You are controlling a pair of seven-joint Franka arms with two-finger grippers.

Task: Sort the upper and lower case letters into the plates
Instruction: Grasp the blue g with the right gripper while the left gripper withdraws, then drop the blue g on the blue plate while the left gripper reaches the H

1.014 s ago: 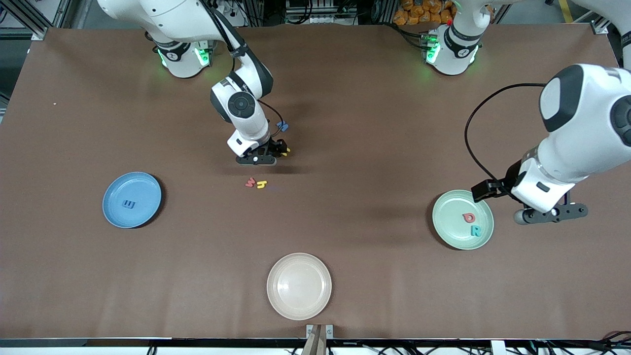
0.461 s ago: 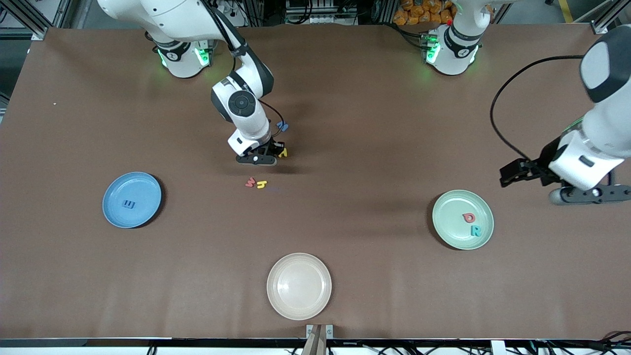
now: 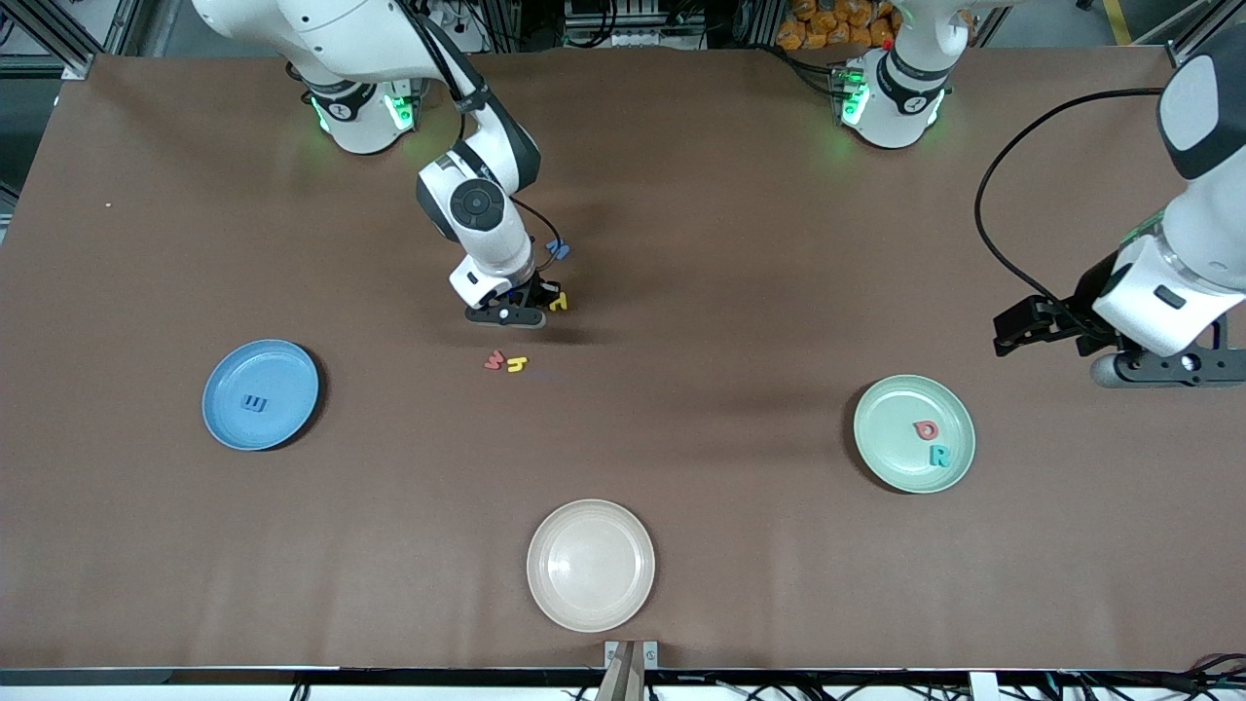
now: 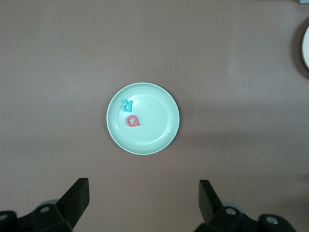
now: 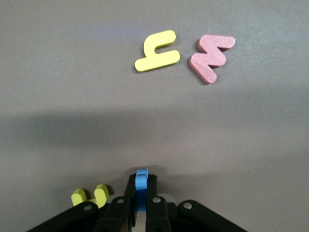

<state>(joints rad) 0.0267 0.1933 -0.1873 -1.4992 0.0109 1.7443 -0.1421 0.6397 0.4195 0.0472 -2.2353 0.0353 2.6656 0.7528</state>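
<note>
My right gripper (image 5: 141,182) is low over the middle of the table (image 3: 521,304), shut on a small blue letter (image 5: 141,177). A yellow letter (image 5: 89,195) lies right beside its fingers (image 3: 558,303). A yellow letter (image 3: 517,365) and a red letter (image 3: 494,360) lie together, nearer the front camera than that gripper. Another blue letter (image 3: 558,249) lies by the right arm's wrist. The light blue plate (image 3: 234,375) holds a blue letter (image 3: 254,403). The mint plate (image 3: 891,414) holds a red letter (image 3: 926,429) and a teal letter (image 3: 939,455). My left gripper (image 3: 1158,372) hangs open and empty beside it (image 4: 143,203).
A cream-white round plate (image 3: 590,516) stands near the table's front edge, midway between the two arms' ends; its rim shows in the left wrist view (image 4: 306,46). A black cable (image 3: 983,224) loops from the left arm.
My left gripper has drawn away from the mint plate toward the left arm's end of the table. My right gripper has barely moved.
</note>
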